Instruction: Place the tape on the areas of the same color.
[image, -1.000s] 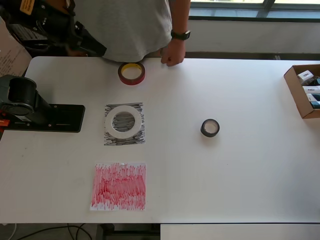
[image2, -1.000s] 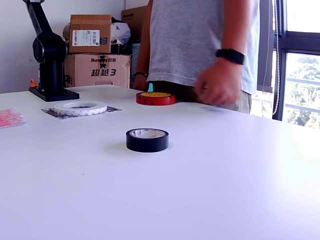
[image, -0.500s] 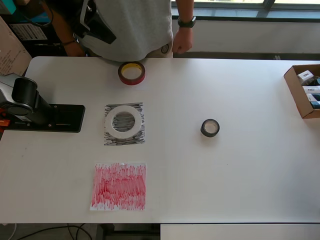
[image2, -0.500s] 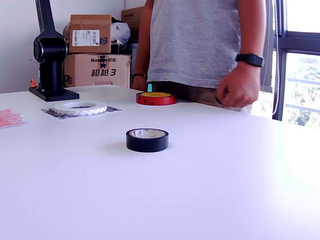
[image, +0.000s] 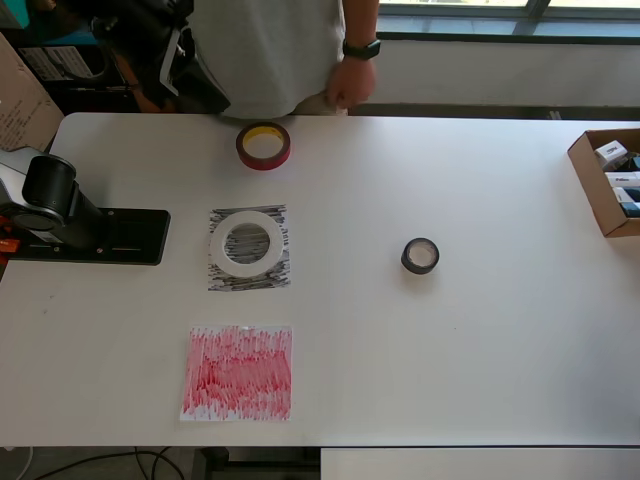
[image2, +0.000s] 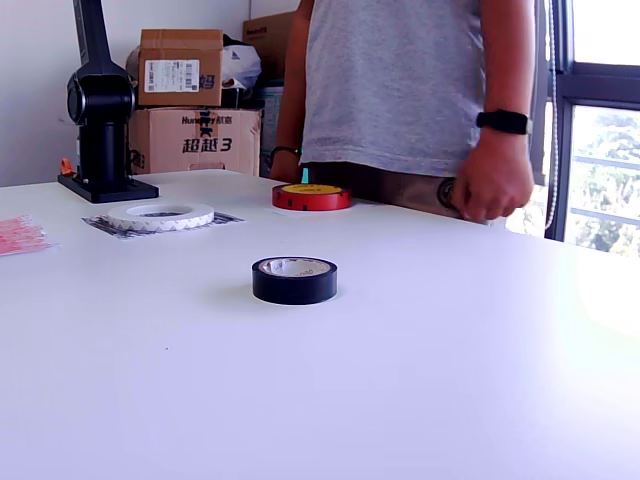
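The white ring (image: 247, 243) lies flat on the black scribbled patch (image: 249, 276); both also show in the exterior view, the ring (image2: 160, 215) on the patch (image2: 225, 219). The red roll (image: 263, 146) lies near the table's far edge, in the exterior view (image2: 311, 196) too. The small black roll (image: 420, 256) lies alone mid-table, nearest in the exterior view (image2: 294, 280). The red scribbled patch (image: 238, 372) is bare near the front edge; only its edge shows in the exterior view (image2: 18, 236). The arm's base (image: 60, 212) (image2: 100, 110) shows; the raised gripper is at the overhead view's top left.
A person (image: 270, 50) stands at the table's far edge by the red roll, hand (image2: 490, 185) hanging off the table. An open cardboard box (image: 608, 182) of small items sits at the overhead view's right edge. Cardboard boxes (image2: 190, 110) stand behind the table.
The person's hand has lifted off the table near the red roll and drawn back to the body. The arm's base joint has turned a little. The rolls have not moved.
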